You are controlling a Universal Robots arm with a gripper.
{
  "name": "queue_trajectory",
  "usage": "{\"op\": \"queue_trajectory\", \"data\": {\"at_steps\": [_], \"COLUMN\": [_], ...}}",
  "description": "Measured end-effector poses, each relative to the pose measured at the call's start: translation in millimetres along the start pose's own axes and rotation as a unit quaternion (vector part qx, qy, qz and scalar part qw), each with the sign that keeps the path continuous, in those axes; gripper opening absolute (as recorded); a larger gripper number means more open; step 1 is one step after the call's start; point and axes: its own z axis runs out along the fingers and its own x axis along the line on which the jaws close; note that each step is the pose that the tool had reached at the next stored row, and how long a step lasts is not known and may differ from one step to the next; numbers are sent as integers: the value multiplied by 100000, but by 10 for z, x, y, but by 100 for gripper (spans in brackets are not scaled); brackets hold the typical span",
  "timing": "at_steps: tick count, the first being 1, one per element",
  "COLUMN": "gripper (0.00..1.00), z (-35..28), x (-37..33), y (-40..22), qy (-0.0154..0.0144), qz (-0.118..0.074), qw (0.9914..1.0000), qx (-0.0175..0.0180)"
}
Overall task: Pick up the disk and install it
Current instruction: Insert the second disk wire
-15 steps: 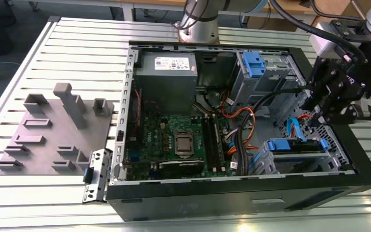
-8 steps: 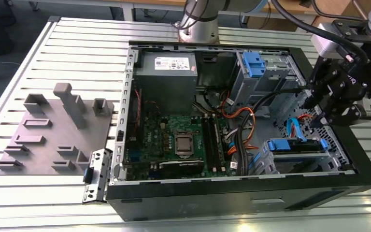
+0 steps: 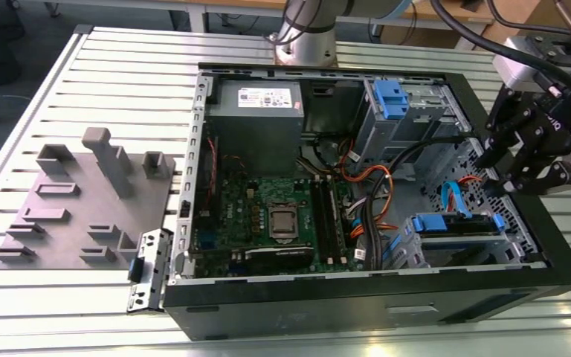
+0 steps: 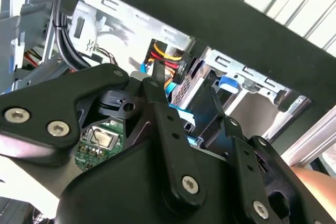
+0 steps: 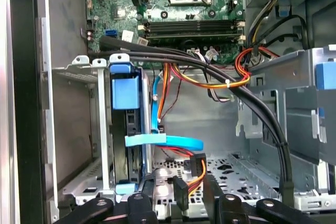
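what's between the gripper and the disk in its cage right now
In the first wrist view, the blue flat cable and the black connector with its orange wires lie between the gripper and the disk.

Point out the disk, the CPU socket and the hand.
disk [image 5: 125, 95]: first wrist view, on its blue caddy front.
CPU socket [image 3: 285, 221]: exterior view, on the metal cover.
hand [image 3: 523, 160]: exterior view, on its black body above the drive cage.

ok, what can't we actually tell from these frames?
- Gripper fingertips: exterior view, dark against the computer case; open or shut unclear.
- Disk: first wrist view, edge-on in the drive cage; full seating unclear.
- Second wrist view: the gripper's body covers the bay below.
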Motion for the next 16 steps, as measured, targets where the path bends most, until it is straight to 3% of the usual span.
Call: {"op": "queue_trajectory", "data": {"at_steps": [16], "gripper": [49], "z": [5], "x": [-2], "y": [-45], "qy": [12], "qz": [0], "qw": [100000], "qx": [-2]}}
